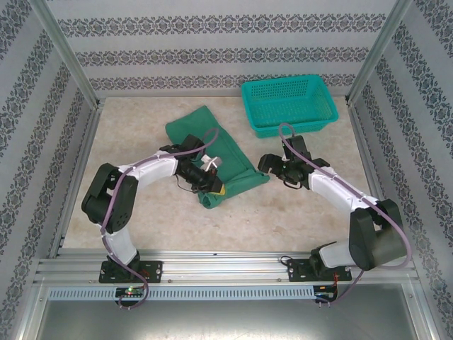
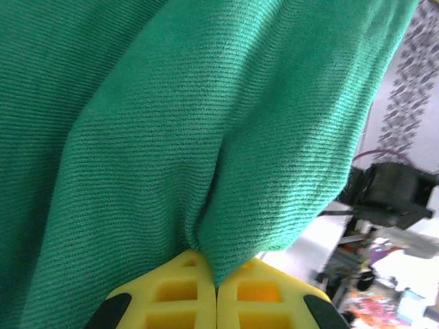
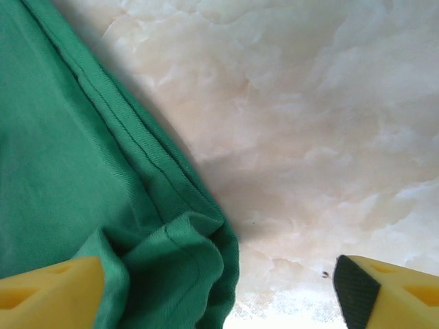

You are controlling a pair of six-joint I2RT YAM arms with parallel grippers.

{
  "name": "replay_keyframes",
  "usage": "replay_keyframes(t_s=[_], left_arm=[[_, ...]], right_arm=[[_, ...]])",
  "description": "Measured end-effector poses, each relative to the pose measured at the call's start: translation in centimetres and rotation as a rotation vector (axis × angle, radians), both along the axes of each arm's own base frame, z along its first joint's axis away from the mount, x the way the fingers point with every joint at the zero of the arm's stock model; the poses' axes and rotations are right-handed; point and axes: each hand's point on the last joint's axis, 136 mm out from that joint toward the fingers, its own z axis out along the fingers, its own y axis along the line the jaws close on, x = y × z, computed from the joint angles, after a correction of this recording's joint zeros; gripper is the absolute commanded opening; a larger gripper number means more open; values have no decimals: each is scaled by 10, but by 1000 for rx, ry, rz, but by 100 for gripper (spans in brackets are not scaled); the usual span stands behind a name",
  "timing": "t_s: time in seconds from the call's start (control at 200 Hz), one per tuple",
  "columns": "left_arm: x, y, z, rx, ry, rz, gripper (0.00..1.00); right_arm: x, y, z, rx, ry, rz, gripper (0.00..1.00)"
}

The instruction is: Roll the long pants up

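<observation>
Two grippers attend the long pants (image 1: 230, 152), lying mid-table near the basket (image 1: 290, 127): left gripper (image 2: 217, 291) clenched on a cloth fold, right gripper (image 3: 219, 291) gaping astride the hem corner (nothing pinched). Best it pinches that corner too, so both edges roll evenly.

Reaches in from lower left with the left arm (image 1: 152, 170), elbow raised, wrist angled toward frame centre. Clamps the left gripper (image 2: 217, 288) tight on a fold of the long pants (image 2: 171, 137). Stretches the right arm (image 1: 333, 190) in from lower right. Holds the right gripper (image 3: 219, 295) wide apart, yellow fingers (image 3: 48, 291) at both bottom corners of the wrist view.
</observation>
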Motion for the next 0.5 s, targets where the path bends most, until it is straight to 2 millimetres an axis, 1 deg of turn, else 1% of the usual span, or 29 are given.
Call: replay_keyframes(t_s=[0.03,0.05,0.06,0.075,0.095,0.105,0.115,0.12,0.23,0.34,0.42,0.5], left_arm=[[3,1,-1,-11,19,15,0],[5,2,-1,-17,28,20,0],[6,2,-2,-19,32,24,0],[7,3,-2,-21,36,27,0],[9,4,-3,-25,42,31,0],[10,4,-3,-25,46,34,0],[11,4,-3,-26,49,35,0],[12,4,-3,-27,50,36,0],[32,7,0,-38,50,58,0],[49,14,-1,-52,52,86,0],[57,22,-8,-51,68,109,0],[60,29,-16,-43,88,127,0]], right_arm=[[0,3,3,-6,-9,11,76],[0,5,5,-11,-17,14,69],[0,6,6,-13,-20,21,64],[-1,9,8,-17,-27,33,50],[-1,12,12,-20,-38,45,23],[-2,14,14,-20,-43,51,12],[-2,15,15,-18,-46,52,2],[-2,16,16,-20,-50,58,0],[-5,37,36,-9,-99,128,0],[-8,56,49,23,-119,191,0],[-12,67,50,45,-111,233,0],[-12,78,41,62,-77,268,0]])
